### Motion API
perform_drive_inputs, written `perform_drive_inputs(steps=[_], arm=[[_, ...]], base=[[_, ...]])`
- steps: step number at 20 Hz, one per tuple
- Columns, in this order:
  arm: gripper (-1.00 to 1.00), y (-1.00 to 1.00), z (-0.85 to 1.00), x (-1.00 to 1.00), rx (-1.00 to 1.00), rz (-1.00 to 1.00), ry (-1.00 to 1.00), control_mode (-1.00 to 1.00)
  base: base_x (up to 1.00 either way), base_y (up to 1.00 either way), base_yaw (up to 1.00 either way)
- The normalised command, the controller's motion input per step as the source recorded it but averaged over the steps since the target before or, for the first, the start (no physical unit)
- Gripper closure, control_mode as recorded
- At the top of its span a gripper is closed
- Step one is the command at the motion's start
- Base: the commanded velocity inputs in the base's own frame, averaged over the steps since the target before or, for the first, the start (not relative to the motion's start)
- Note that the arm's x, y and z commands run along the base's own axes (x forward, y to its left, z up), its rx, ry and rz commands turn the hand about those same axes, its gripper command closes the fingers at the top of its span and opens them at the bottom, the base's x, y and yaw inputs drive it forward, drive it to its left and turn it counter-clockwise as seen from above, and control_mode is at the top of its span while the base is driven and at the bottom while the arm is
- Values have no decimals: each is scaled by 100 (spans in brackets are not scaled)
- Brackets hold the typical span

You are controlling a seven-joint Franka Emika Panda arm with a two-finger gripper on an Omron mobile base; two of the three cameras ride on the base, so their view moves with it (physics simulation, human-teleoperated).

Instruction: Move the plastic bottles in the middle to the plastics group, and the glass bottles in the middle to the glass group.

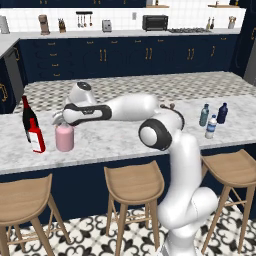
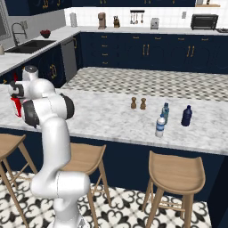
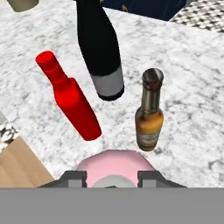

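My gripper (image 3: 112,177) is shut on the grey cap of the pale pink bottle (image 3: 114,162), with a finger on each side. In the left base view the pink bottle (image 1: 64,138) is upright at the counter's left end under the gripper (image 1: 59,120). Just beyond it stand the brown beer bottle (image 3: 149,111), the red bottle (image 3: 70,98) and the dark wine bottle (image 3: 101,52). The wine bottle (image 1: 27,116) and red bottle (image 1: 36,135) stand left of the pink one. Far right, the clear water bottle (image 1: 211,126) stands by the teal bottle (image 1: 204,115) and navy bottle (image 1: 222,113).
Two small brown shakers (image 2: 138,103) stand mid-counter. Wooden stools (image 1: 134,183) line the marble counter's (image 1: 125,140) near edge. My arm stretches leftward over the counter. A wide bare stretch of marble lies between the two bottle groups.
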Motion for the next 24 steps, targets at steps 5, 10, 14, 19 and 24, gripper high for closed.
perform_drive_inputs(steps=[5,10,14,19,24], arm=[[100,20,0,15,0,1,0,-100],[100,0,-2,10,0,0,0,-100],[100,3,-17,0,0,0,0,-100],[100,5,-23,1,0,0,0,-100],[100,6,-22,2,0,0,0,-100]], base=[[0,0,0],[0,0,0],[0,0,0],[0,0,0],[0,0,0]])
